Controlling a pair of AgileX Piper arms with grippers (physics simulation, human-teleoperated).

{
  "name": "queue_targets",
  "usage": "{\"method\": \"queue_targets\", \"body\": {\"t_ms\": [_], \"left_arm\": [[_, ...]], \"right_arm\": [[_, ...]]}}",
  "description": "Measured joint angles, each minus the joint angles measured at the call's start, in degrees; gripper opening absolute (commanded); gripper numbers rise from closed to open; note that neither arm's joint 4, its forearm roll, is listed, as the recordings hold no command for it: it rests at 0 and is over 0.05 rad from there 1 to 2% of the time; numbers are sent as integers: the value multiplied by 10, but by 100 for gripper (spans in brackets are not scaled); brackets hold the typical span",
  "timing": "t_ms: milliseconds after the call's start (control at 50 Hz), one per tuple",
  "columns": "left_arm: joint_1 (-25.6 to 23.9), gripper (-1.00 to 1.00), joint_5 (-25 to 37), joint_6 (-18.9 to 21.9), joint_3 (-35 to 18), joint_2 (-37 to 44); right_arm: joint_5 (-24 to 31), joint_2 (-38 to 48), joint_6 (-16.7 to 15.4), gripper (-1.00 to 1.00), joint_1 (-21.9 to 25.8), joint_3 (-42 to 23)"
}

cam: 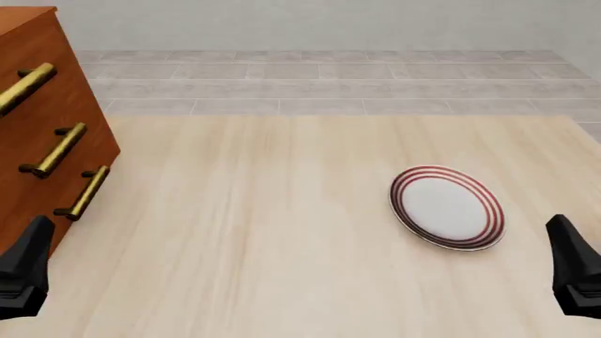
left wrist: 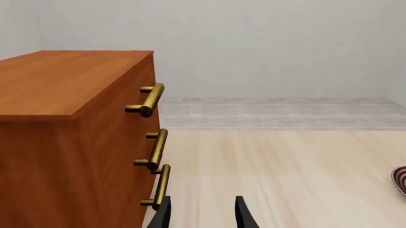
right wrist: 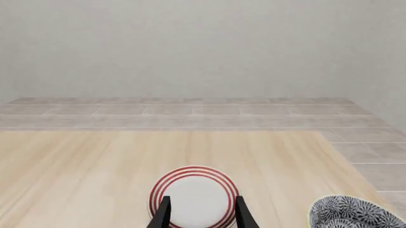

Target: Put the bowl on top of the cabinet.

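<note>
The cabinet [cam: 42, 120] stands at the worktop's [cam: 263, 232] left edge, drawers closed. The left gripper [left wrist: 201, 214] hovers beside it, released and empty. The plate [cam: 447, 207] lies bare mid-right. The right gripper [right wrist: 201, 213] is parted, holding nothing. The bowl [right wrist: 355, 212] sits far right, seemingly empty.
</note>
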Motion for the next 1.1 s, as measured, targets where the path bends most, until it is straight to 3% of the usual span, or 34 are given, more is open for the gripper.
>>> {"method": "queue_targets", "body": {"t_ms": [240,480,780,1100], "left_arm": [[0,100,1,3,-1,-1],[0,100,4,1,-3,-1],[0,100,3,1,-2,-1],[-1,100,-1,1,0,2]], "right_arm": [[-6,23,-1,100,-5,-6],[28,106,-2,100,-9,-89],[126,188,-57,100,4,-203],[261,264,-146,100,-18,-329]]}}
